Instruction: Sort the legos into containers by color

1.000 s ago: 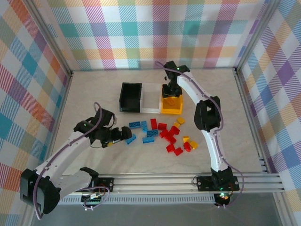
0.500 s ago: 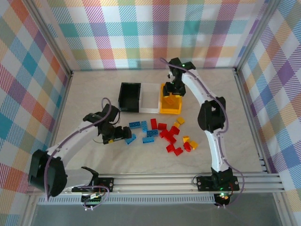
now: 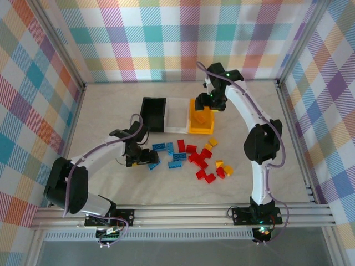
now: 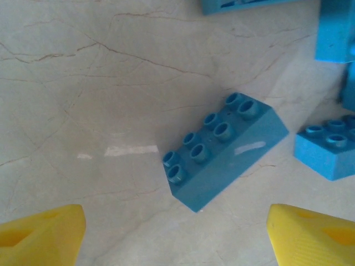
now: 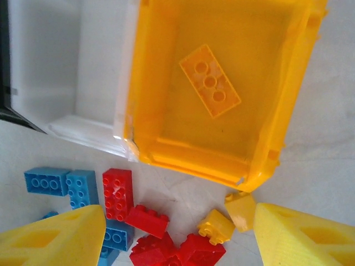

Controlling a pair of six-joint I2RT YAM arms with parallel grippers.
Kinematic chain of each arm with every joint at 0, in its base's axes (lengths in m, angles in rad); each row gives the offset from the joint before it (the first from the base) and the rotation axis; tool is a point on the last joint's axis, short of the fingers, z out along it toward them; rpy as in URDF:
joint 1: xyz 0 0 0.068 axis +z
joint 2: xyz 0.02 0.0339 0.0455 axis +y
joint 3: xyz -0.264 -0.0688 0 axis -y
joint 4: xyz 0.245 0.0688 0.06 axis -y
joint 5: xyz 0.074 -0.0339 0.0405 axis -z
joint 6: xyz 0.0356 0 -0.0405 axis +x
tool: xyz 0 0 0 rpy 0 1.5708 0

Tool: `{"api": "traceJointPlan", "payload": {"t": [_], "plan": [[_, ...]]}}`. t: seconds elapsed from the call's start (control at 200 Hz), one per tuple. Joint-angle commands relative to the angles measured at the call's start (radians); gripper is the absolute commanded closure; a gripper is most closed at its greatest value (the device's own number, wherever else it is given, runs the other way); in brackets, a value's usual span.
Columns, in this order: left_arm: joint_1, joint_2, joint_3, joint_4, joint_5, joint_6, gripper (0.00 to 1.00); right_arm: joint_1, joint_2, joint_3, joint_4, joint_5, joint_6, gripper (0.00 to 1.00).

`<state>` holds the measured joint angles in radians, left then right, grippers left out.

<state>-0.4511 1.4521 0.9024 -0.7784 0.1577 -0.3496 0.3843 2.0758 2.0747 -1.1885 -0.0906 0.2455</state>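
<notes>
Legos (image 3: 201,160): nearly all unsorted, loose | one yellow brick (image 5: 209,81) in yellow bin (image 5: 199,163) under right gripper (image 5: 177,213), spread, empty | left gripper (image 4: 176,213) spread astride blue brick (image 4: 222,149), ungrasped | sorting barely begun

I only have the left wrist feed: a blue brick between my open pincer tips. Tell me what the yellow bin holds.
Observer: The yellow bin holds one yellow-orange brick, lying flat.
Operator: Report the right pincer.
Observer: The right pincer hangs open over that bin, gripping nothing.
Operator: Place the white bin.
Observer: The white bin sits between the black bin and the yellow one.
</notes>
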Motion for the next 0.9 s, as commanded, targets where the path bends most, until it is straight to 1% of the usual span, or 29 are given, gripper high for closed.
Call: {"api": "traceJointPlan", "payload": {"t": [0.0,0.265,0.465,0.55,0.6,0.705,0.78,0.895], "plan": [[-0.009,0.039,0.037,0.006,-0.026,0.046,0.15,-0.006,-0.135,-0.163,0.054,-0.048,0.046,0.29],[-0.013,0.112,0.039,0.042,0.003,0.073,0.21,-0.005,-0.325,-0.488,0.099,-0.031,0.073,0.29],[-0.020,0.192,0.062,0.075,0.012,0.092,0.29,-0.005,-0.428,-0.602,0.110,-0.045,0.105,0.29],[-0.024,0.228,0.080,0.090,0.026,0.092,0.36,-0.005,-0.451,-0.623,0.115,-0.049,0.116,0.29],[-0.033,0.246,0.090,0.090,0.027,0.094,0.37,-0.004,-0.458,-0.630,0.112,-0.047,0.117,0.29],[-0.056,0.261,0.095,0.085,0.019,0.097,0.38,-0.005,-0.465,-0.635,0.110,-0.041,0.112,0.29],[-0.066,0.244,0.084,0.089,0.018,0.085,0.37,-0.005,-0.466,-0.642,0.110,-0.042,0.110,0.29],[-0.067,0.176,0.060,0.105,0.013,0.054,0.27,-0.004,-0.465,-0.653,0.121,-0.058,0.113,0.29]]}}
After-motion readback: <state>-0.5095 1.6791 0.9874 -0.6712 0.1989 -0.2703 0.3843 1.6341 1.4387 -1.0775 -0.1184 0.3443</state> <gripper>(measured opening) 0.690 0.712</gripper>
